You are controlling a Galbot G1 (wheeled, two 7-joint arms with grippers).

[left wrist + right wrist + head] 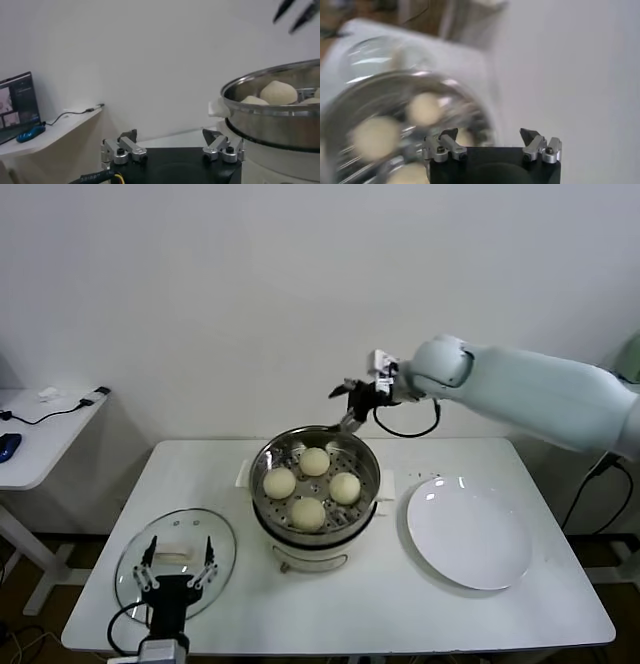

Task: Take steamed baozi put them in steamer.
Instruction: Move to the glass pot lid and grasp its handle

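All four steamed baozi [312,481] sit in the steamer [316,484]; plate [470,532] bare. Your right hand [352,394], fingers apart and empty, hangs just behind the rim: lift it clear without clipping the steel. Left hand [177,562], also spread, idles over the lid [176,559].

1. I find no readable text, brand, number or sign on the steamer [315,494] or on the steamed baozi [308,513] in it.
2. The cable [95,176] at my left pincer [172,148] carries small white print, too small for me to make out.
3. The screen [19,106] on the side desk shows picture panels, with no lettering I can read.
4. My right pincer [491,146] bears no legible marking.
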